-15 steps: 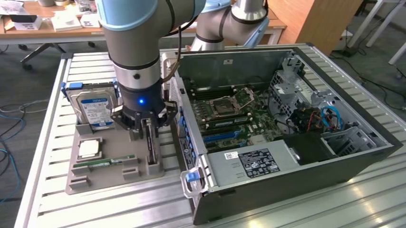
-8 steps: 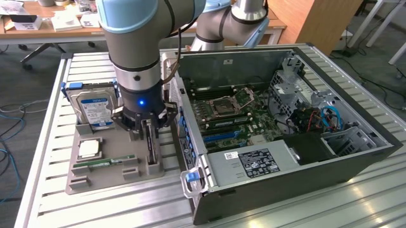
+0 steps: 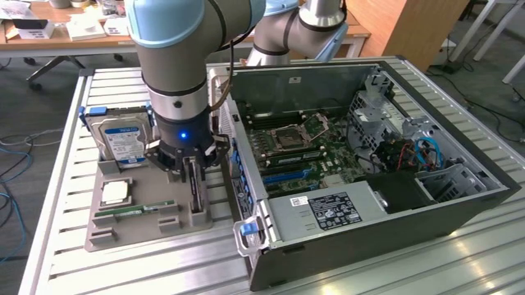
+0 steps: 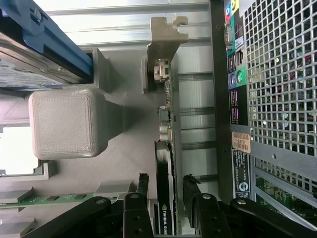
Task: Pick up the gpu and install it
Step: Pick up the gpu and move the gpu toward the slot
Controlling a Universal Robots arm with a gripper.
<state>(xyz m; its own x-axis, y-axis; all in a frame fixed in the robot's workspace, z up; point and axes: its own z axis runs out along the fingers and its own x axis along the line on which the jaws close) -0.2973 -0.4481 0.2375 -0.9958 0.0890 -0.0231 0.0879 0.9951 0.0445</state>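
The gpu (image 3: 196, 198) is a thin black card standing on edge in a slot of the grey parts tray (image 3: 147, 232), just beside the open computer case (image 3: 369, 184). My gripper (image 3: 192, 175) hangs straight down over it. In the wrist view the gpu (image 4: 166, 144) runs edge-on away from the camera, with its silver end bracket (image 4: 166, 37) at the far end. My gripper (image 4: 167, 181) is open. Its two black fingers (image 4: 143, 184) straddle the card, one on each side, with a narrow gap between each finger and the card.
The tray also holds a silver hard drive (image 3: 123, 138) with a blue-white label, a processor chip (image 3: 115, 192) and a green memory stick (image 3: 135, 210). The case's motherboard (image 3: 287, 153) lies exposed. The case's rear panel (image 4: 237, 99) stands close beside the card.
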